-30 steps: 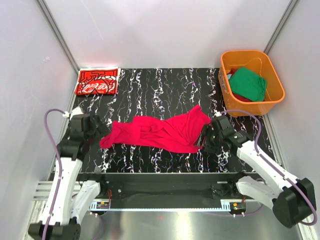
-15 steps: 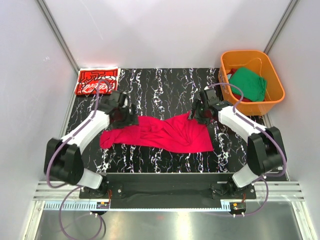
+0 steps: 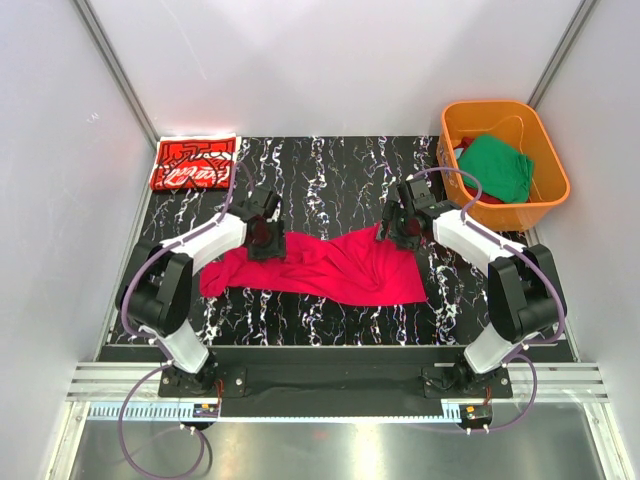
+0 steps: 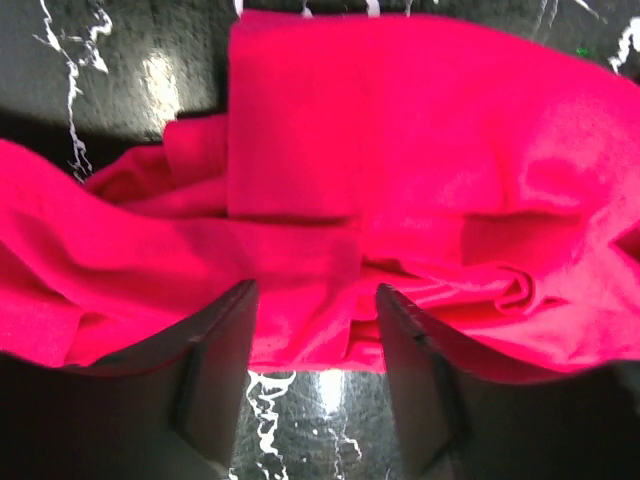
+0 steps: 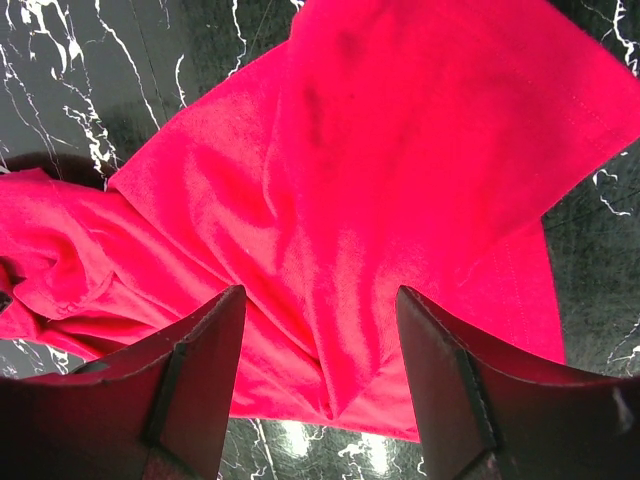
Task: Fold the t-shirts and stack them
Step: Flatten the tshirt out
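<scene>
One crimson tee (image 3: 330,265) | rumpled, spread across table (image 3: 330,170) | left hand (image 3: 265,238): jaws apart; right hand (image 3: 398,228): jaws apart

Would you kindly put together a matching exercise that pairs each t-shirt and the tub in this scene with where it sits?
Things:
1. plain crimson-red cloth t-shirt
2. red cloth t-shirt with white line print
3. plain green cloth t-shirt
4. orange plastic tub

Places:
A. inside the tub
B. at the far right corner
C. folded flat at the far left corner
D. spread out and rumpled in the middle of the black marbled table

Pairs: 1-D, 2-C, 3-A, 4-B.
</scene>
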Motion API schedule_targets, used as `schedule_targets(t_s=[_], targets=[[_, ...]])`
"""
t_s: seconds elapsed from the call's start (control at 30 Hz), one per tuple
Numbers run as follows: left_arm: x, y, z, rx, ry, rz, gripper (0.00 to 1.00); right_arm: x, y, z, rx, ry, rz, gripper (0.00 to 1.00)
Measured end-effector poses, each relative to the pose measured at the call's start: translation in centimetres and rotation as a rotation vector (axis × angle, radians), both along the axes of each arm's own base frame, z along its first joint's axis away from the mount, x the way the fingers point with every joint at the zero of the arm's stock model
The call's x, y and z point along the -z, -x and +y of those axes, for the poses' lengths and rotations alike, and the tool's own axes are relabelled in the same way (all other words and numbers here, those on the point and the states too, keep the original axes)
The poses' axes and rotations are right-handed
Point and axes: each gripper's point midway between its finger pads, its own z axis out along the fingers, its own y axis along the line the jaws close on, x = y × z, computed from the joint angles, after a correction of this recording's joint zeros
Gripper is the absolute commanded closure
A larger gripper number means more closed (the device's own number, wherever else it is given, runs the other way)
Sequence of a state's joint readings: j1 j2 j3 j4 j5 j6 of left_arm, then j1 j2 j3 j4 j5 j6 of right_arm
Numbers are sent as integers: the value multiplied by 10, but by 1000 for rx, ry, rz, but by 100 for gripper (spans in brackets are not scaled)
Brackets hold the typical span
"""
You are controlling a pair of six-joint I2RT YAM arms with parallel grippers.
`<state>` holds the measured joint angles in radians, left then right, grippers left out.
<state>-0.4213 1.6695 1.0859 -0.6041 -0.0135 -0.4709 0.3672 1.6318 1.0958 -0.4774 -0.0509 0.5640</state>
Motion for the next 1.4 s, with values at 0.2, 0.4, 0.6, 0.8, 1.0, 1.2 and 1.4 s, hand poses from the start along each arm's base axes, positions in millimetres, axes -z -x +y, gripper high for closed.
schedule_targets(t_s=[0.2,0.4,0.6,0.8,1.0,1.2,1.4], targets=[[5,-6,1,-13,-13,-12,63,1,-1,0,0,-2,-4,31],[10,-6,2,-23,-21,-5,100,0,-1,1,-2,-4,-5,29],[9,15,8,-56,-25,-21,100,0,-2,-4,8,5,-8,29],[-24,97,-2,-98,105,-110,100,1,-9,-17,46,13,-11,29],[3,179,7,-166,228,-14,84,1,-14,-32,81,33,-16,29],[-52,169,9,-175,303,-163,11,6,-24,-50,130,42,-2,31],[-129,69,-15,-137,213,-333,37,9,-30,-67,186,31,6,40]])
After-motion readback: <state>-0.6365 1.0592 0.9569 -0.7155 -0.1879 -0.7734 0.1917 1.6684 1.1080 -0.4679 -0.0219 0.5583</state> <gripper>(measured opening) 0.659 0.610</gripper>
